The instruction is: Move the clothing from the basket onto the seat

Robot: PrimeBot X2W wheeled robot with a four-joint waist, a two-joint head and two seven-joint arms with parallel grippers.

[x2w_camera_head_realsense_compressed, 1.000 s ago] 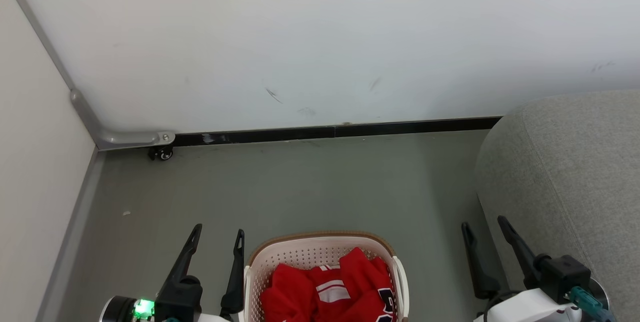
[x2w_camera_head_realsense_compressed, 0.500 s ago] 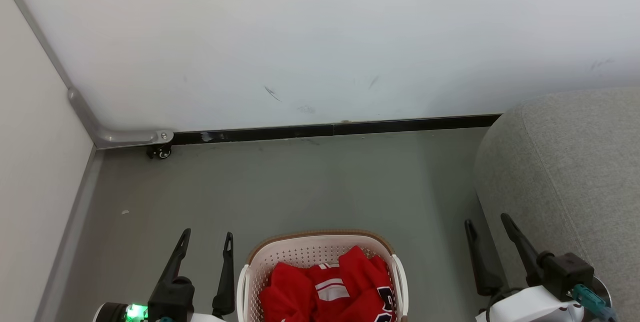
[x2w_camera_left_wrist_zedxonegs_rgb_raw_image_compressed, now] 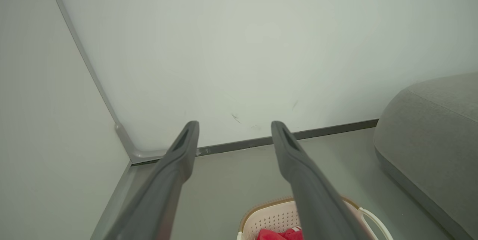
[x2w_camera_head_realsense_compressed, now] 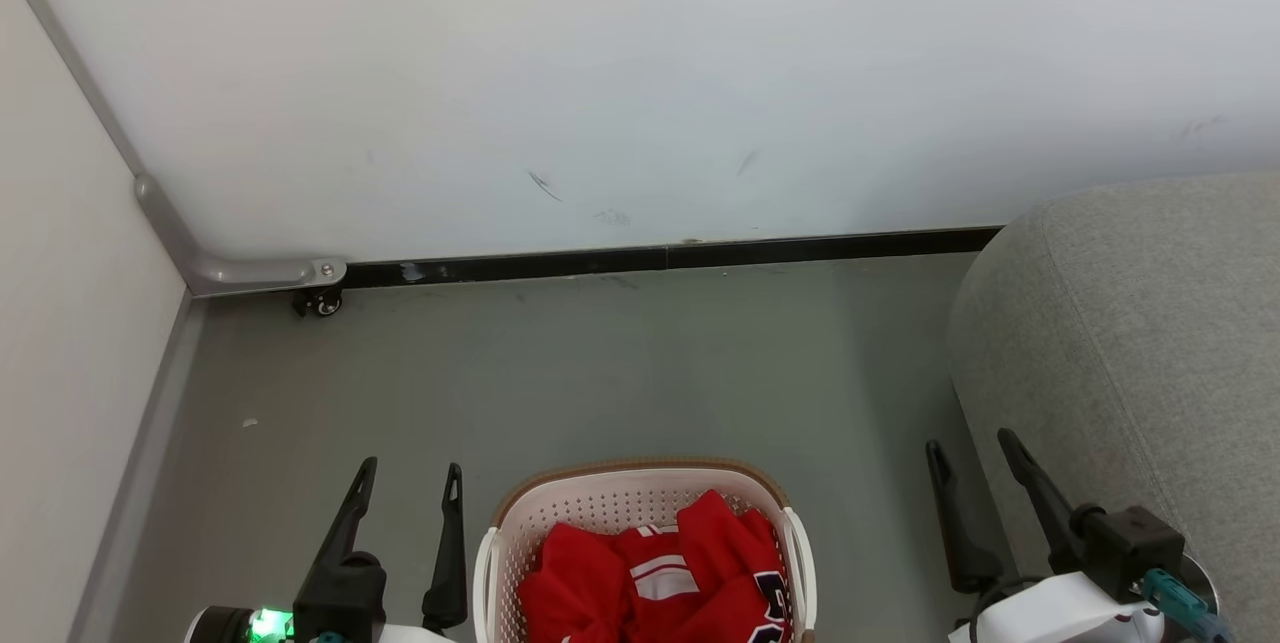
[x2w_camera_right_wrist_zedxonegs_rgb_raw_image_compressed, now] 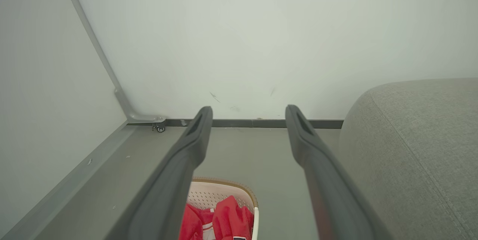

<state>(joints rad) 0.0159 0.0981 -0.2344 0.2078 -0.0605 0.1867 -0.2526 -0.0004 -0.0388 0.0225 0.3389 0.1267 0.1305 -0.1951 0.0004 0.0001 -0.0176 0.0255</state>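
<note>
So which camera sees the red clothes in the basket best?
The head view: the red fabric clothing lies in the cream perforated plastic basket, white stripes showing. Right wrist view shows less; left wrist view just a sliver.

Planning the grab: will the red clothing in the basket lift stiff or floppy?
The red clothing lies crumpled in folds in the basket, so it will probably hang limp from a pinch. It looks thin, so likely light. Pieces overlap, so one may drag another along.
</note>
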